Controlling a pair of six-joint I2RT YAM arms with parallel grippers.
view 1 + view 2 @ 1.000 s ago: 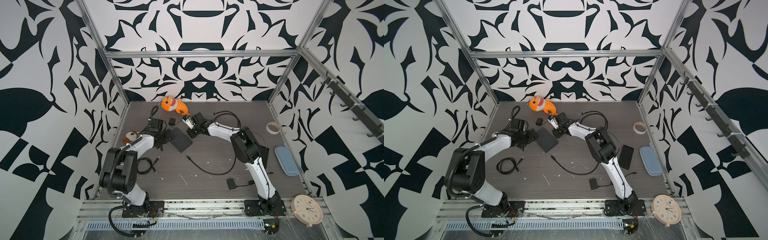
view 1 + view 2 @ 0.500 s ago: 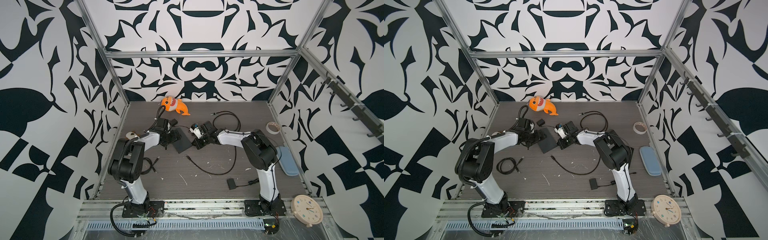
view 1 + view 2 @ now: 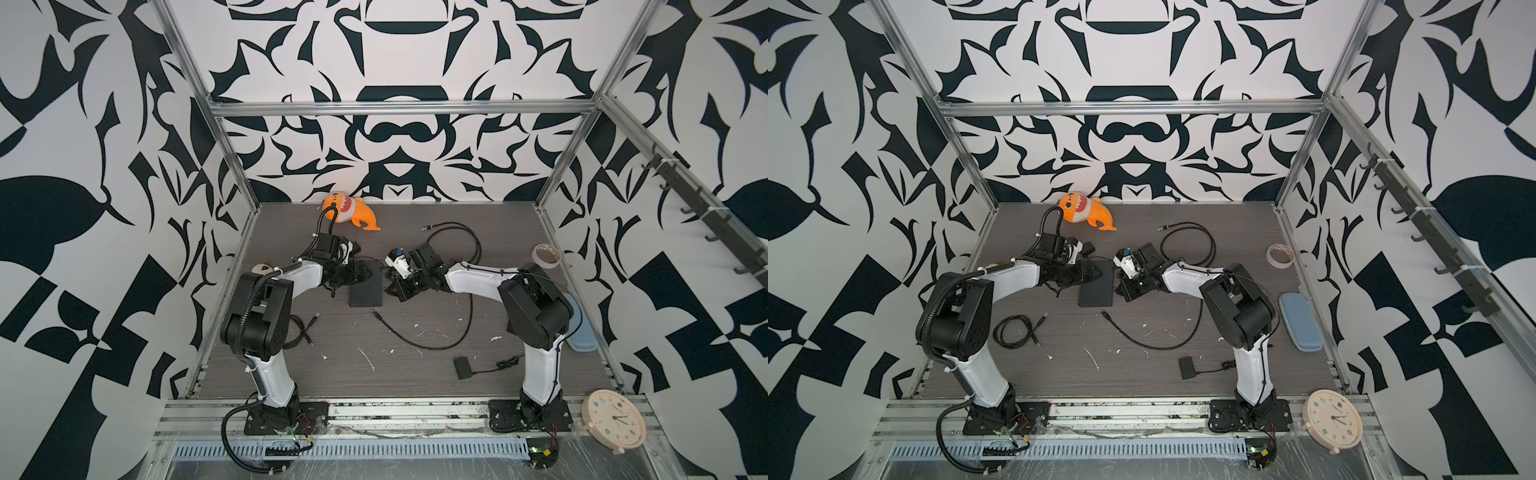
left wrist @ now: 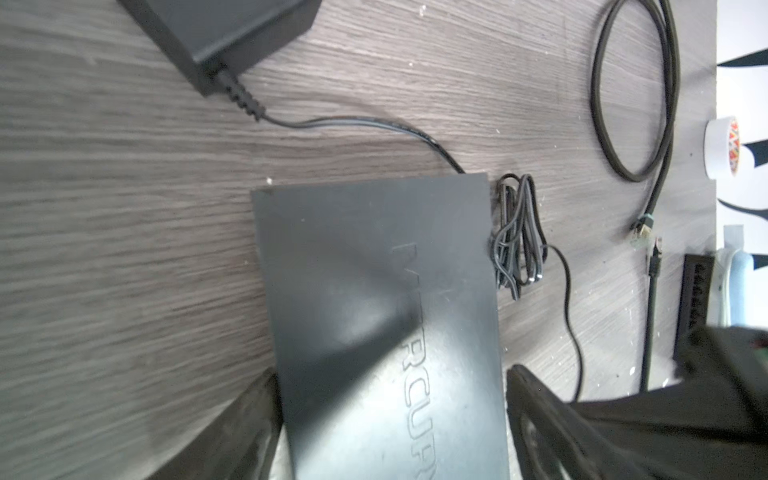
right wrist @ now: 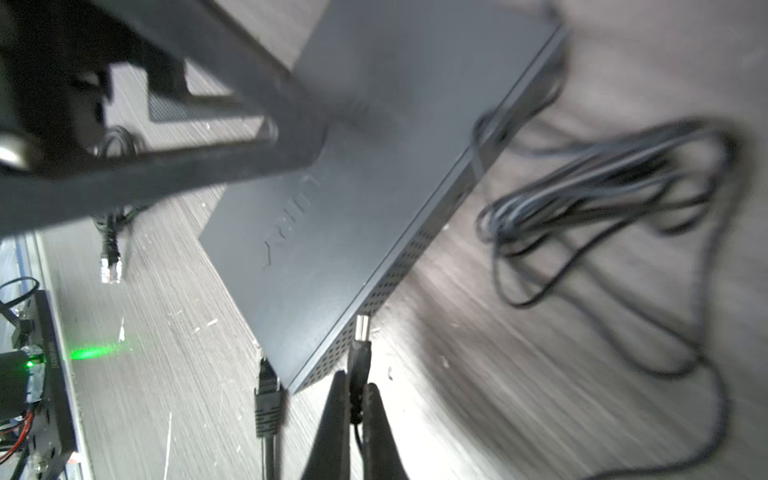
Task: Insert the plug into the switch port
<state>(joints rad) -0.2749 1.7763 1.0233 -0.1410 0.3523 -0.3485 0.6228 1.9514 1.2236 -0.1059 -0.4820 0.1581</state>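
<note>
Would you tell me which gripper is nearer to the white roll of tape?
Right. The right gripper, shut on the black plug beside the flat black switch box, lies on its side toward the white tape roll; the left gripper straddles the box, farther off.

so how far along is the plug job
Done: the right end effector is shut on the plug, and the open left end effector straddles the switch. In hand: the plug tip is close to the switch's perforated side. Left: lining up with the port, which I cannot make out, and pushing in.
</note>
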